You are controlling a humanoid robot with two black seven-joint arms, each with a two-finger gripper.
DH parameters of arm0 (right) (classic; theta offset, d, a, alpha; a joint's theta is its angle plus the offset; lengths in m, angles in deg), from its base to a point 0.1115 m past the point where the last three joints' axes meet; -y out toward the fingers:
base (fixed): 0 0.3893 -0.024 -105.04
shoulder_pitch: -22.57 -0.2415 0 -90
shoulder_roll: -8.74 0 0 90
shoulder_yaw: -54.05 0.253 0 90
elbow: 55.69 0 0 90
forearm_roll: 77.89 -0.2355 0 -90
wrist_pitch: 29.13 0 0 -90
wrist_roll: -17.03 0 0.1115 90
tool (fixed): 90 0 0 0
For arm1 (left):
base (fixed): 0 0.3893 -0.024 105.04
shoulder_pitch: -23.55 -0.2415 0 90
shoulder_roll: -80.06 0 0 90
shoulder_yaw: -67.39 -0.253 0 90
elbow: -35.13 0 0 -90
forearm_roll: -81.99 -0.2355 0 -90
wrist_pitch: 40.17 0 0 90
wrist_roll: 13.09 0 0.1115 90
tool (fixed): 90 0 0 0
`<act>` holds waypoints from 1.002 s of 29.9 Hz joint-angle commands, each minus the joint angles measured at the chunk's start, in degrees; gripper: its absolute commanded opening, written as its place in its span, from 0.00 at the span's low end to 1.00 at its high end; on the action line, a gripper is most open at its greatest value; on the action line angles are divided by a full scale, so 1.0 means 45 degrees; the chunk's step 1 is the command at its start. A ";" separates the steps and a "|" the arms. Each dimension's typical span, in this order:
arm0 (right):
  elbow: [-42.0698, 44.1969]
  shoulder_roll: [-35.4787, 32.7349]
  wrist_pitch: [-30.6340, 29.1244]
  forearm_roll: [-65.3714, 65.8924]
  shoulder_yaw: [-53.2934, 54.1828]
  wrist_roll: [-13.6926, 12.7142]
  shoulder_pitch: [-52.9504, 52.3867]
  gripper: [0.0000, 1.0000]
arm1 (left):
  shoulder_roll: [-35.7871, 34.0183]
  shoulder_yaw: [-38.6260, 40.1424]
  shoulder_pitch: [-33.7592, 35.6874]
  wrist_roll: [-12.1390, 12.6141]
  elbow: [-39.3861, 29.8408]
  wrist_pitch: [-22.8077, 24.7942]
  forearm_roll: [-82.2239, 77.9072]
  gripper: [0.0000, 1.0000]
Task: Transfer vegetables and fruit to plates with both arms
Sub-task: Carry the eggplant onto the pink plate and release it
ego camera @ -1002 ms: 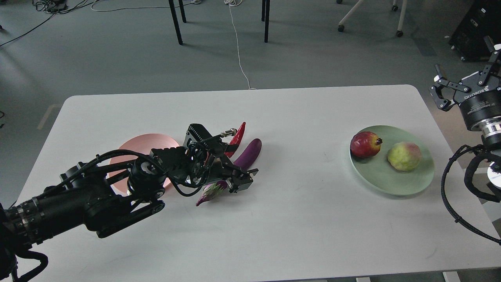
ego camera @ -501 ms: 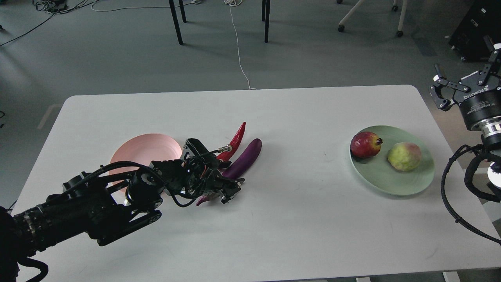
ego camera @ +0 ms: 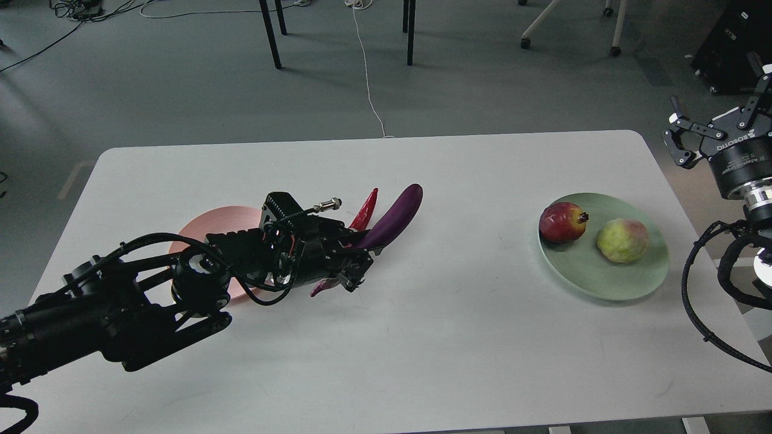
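Note:
My left gripper (ego camera: 353, 265) is shut on the middle of the purple eggplant (ego camera: 395, 217), whose far end is tilted up off the white table (ego camera: 422, 337). The red chili pepper (ego camera: 365, 210) lies just behind the eggplant, partly hidden by my gripper. The pink plate (ego camera: 214, 226) lies left of them, mostly covered by my left arm. The mint green plate (ego camera: 609, 277) at the right holds the dark red pomegranate (ego camera: 561, 222) and the yellow-green fruit (ego camera: 623, 240). My right gripper (ego camera: 715, 123) is open and empty, raised beyond the table's right edge.
Black table legs (ego camera: 271, 33) and a white cable (ego camera: 368, 78) are on the grey floor behind the table. Chair casters (ego camera: 525, 43) stand at the back right. My right arm's black cables (ego camera: 705, 283) loop over the table's right edge.
My left gripper closed on the eggplant's middle; the eggplant's far tip rose and swung up. The right arm stayed still.

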 commanded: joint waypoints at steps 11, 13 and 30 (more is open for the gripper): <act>0.0123 0.0112 0.0021 0.0081 -0.0235 0.0001 -0.0456 0.98 | -0.4854 -0.0034 -0.1407 -0.0748 0.0357 -0.0259 0.0824 0.17; 0.0123 0.0112 0.0021 0.0120 -0.0235 0.0001 -0.0456 0.98 | -0.4855 -0.0034 -0.1701 -0.0768 0.0534 -0.0318 0.0824 0.18; 0.0045 -0.0025 0.0001 0.0198 -0.0215 0.0001 -0.0437 0.98 | -0.4562 0.0297 -0.1566 -0.0768 0.1199 -0.0377 0.1173 0.81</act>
